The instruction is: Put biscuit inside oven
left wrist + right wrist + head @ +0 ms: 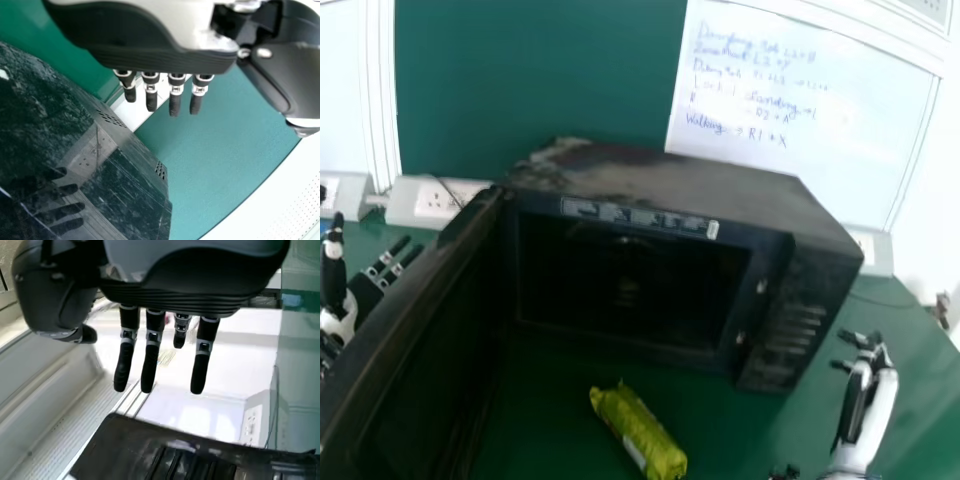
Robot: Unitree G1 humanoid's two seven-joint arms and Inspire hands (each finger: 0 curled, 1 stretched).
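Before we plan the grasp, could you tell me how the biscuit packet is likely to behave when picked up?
The biscuit packet looks roughly tube-shaped, so it may roll if nudged from the side. Its shiny, creased wrapper suggests a slightly slippery surface. The crumpled end would probably fold if pinched, so the fuller middle seems the safer hold.

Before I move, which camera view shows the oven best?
The head view: it shows the oven open, door swung out. The left wrist view shows its vented side; the right wrist view, a dark slotted part.
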